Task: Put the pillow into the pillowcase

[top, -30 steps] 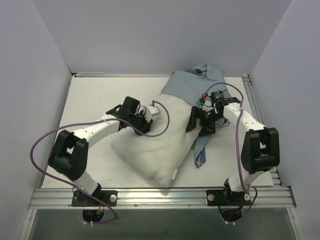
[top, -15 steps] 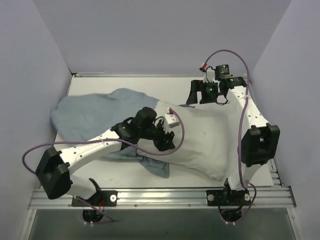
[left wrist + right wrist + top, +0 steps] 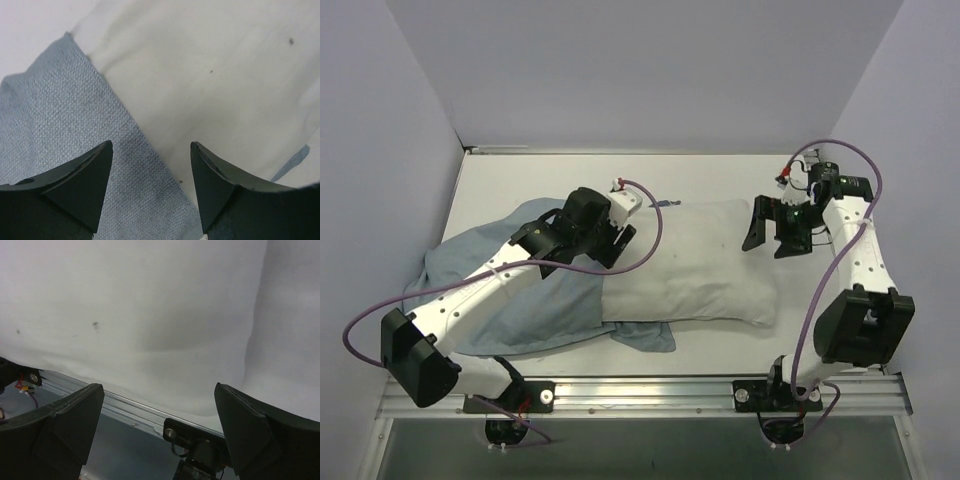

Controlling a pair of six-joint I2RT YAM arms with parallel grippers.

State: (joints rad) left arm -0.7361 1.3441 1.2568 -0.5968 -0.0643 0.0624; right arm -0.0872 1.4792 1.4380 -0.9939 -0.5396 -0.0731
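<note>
The white pillow (image 3: 695,265) lies lengthwise across the middle of the table. The pale grey-blue pillowcase (image 3: 510,300) spreads to its left and covers the pillow's left end. A flap of it shows under the pillow's near edge. My left gripper (image 3: 612,240) is open and empty, just above the line where the case's edge meets the pillow. In the left wrist view the open jaws (image 3: 151,150) straddle blue fabric (image 3: 60,115) and white pillow (image 3: 215,65). My right gripper (image 3: 770,230) is open and empty at the pillow's right end. In its wrist view (image 3: 159,386) a white surface fills the upper part of the frame.
Pale walls close in the table at the left, back and right. An aluminium rail (image 3: 640,392) runs along the near edge, with both arm bases on it. The right wrist view shows this rail (image 3: 130,407) and a base (image 3: 200,450). Purple cables loop off both arms.
The pillow has turned from slanted to lengthwise, and the case now covers its left end. My left gripper moved back to the case's edge. My right gripper moved right to the pillow's right end.
</note>
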